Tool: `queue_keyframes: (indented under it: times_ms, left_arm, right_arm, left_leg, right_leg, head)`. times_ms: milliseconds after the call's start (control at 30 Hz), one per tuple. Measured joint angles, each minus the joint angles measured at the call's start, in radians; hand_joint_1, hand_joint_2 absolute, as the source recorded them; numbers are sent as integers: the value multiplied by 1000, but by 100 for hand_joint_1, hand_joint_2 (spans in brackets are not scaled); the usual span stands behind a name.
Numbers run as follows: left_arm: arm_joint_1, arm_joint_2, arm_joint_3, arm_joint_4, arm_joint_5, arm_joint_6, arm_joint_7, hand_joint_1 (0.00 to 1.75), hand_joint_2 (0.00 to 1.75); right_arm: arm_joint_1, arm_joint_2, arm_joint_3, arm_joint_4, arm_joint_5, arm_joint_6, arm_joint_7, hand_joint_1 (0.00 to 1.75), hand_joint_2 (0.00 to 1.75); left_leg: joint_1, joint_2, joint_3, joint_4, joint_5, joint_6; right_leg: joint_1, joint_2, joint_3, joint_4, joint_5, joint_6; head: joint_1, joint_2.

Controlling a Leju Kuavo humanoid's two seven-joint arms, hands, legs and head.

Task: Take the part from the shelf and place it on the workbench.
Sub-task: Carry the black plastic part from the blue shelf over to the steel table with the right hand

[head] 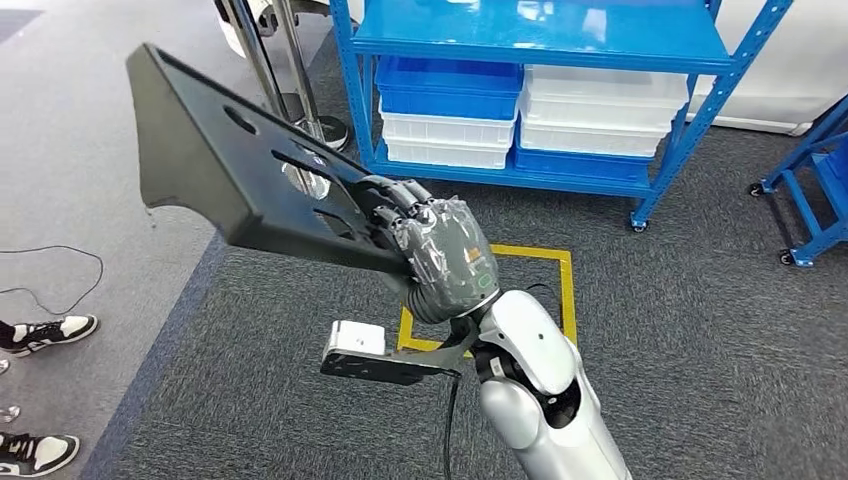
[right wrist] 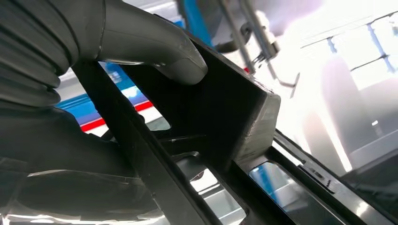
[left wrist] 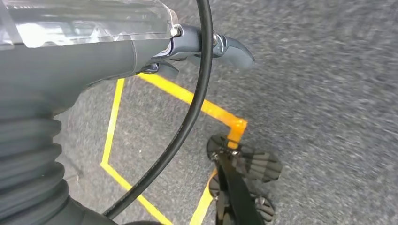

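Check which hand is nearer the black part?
Right. The right hand grips the black part at its near end. The left hand hangs over the carpet by the yellow floor tape, holding nothing.

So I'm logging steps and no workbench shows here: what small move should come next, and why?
Probably keep the grip and turn toward the workbench. The right hand already holds the black part clear above the carpet, with the blue shelf ahead holding just bins. The thumb presses on the part's edge, so the hold looks firm enough to carry.
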State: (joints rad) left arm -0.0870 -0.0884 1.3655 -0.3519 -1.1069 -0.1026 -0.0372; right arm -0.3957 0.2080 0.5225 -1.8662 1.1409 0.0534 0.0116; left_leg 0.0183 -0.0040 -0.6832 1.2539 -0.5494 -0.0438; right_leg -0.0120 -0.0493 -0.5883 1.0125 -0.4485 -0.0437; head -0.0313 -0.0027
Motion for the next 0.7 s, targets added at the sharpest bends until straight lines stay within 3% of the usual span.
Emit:
queue_keyframes:
  times_ms: [100, 167, 233, 300, 400, 433, 467, 500, 533, 600, 667, 700]
  left_arm:
    - [-3, 12, 0, 17, -2, 0, -5, 0, 175]
    - [-5, 17, 0, 26, -3, -1, -8, 0, 175]
    - [0, 19, 0, 32, -3, -1, -9, 0, 175]
    - [3, 20, 0, 36, -3, -1, -9, 0, 175]
    - [0, 21, 0, 41, -3, -1, -10, 0, 175]
    - [0, 21, 0, 42, -4, -1, -10, 0, 175]
    - [1, 21, 0, 43, -5, -1, -10, 0, 175]
    - [2, 21, 0, 45, -8, -1, -11, 0, 175]
    - [3, 20, 0, 46, -13, -1, -12, 0, 175]
    - [2, 10, -6, 48, -27, 1, -16, 0, 175]
    - [2, -7, -17, 48, -38, 11, -21, 0, 175]
    - [4, -16, -21, 48, -42, 17, -23, 0, 175]
  right_arm:
    - [-27, 15, 20, 28, 7, -2, 5, 175, 175]
    - [-42, 20, 27, 38, 9, -3, 6, 175, 175]
    - [-49, 23, 30, 45, 9, -3, 7, 175, 175]
    - [-53, 24, 33, 50, 9, -4, 7, 175, 175]
    - [-56, 23, 34, 57, 9, -6, 7, 175, 175]
    - [-55, 22, 35, 61, 9, -7, 8, 175, 175]
    - [-54, 21, 35, 63, 10, -8, 10, 175, 175]
    - [-52, 20, 35, 64, 11, -10, 12, 175, 175]
    - [-48, 18, 34, 59, 12, -13, 16, 175, 175]
    - [-25, 4, 24, 27, 14, -17, 23, 175, 175]
    - [17, -21, 0, -33, 12, -14, 24, 175, 175]
    - [39, -34, -15, -63, 9, -10, 23, 175, 175]
  left_leg:
    - [-3, 51, 107, -198, 78, 7]
    - [-9, 64, 126, -245, 88, 21]
    - [-8, 42, 121, -247, 96, 36]
    - [-4, 24, 121, -255, 108, 51]
    - [-5, -5, 111, -257, 120, 64]
    - [-7, -17, 107, -256, 122, 65]
    - [-9, -30, 105, -255, 123, 66]
    - [-12, -43, 103, -253, 123, 66]
    - [-14, -56, 103, -251, 124, 66]
    - [-16, -84, 100, -246, 123, 65]
    - [-13, -109, 92, -243, 125, 57]
    - [-11, -120, 88, -243, 126, 51]
  right_leg:
    - [4, -32, -5, 11, -3, 8]
    - [9, -48, -5, 14, -3, 19]
    - [9, -62, -3, 12, -2, 31]
    - [5, -35, -13, 38, -26, 42]
    - [2, 33, -89, 212, -125, 45]
    - [2, 40, -115, 267, -144, 44]
    - [3, 42, -127, 292, -144, 41]
    - [5, 45, -120, 278, -125, 37]
    - [7, 52, -94, 227, -90, 31]
    - [8, 93, -29, 89, -29, 15]
    - [8, 121, 3, 19, -12, 10]
    - [10, 117, 5, 14, -13, 12]
  head:
    - [0, 0]
    - [0, 0]
    - [0, 0]
    - [0, 0]
    - [0, 0]
    - [0, 0]
    - [0, 0]
    - [0, 0]
    - [0, 0]
    - [0, 0]
    - [0, 0]
    - [0, 0]
